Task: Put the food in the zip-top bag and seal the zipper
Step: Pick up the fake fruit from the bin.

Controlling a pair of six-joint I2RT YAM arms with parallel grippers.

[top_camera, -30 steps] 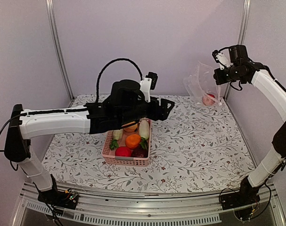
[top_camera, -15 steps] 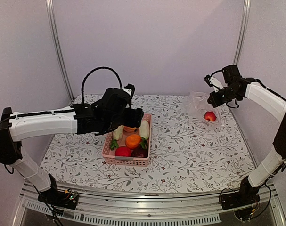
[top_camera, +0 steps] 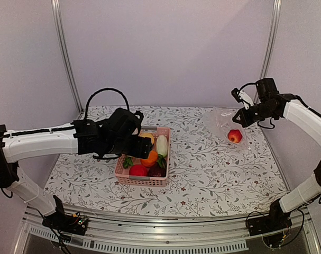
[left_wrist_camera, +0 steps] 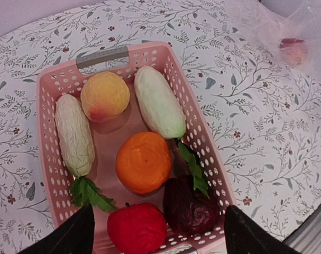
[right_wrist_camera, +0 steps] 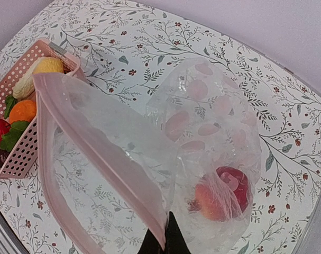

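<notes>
Landmark: pink basket [top_camera: 141,180] on the floral tablecloth [top_camera: 213,174]. Left gripper [top_camera: 141,145] hangs over the basket, jaws spread wide with nothing between them; in the left wrist view both fingers [left_wrist_camera: 70,235] flank the basket's near end, clear of its contents. Basket contents, near end first: red round fruit [left_wrist_camera: 136,227] beside a dark red beet [left_wrist_camera: 192,206]. Past them, at the basket's middle, is the orange [left_wrist_camera: 143,161]. A white radish [left_wrist_camera: 74,135] lies along the basket's left wall, its green leaves pointing to the near end. A paler radish [left_wrist_camera: 159,101] lies along the right wall. A yellow-blush fruit [left_wrist_camera: 104,96] sits at the far end, just inside the grey handle [left_wrist_camera: 102,56]. Well apart from the basket, to its right and farther back, is the zip-top bag [top_camera: 225,123]. The right gripper [top_camera: 244,117] is clamped on its upper edge, so that its mouth gapes toward the basket. The zipper [right_wrist_camera: 97,153] shows as a pinkish band along that mouth. One red-and-peach fruit [right_wrist_camera: 223,193] lies at the bag's bottom, on the side away from the basket.
</notes>
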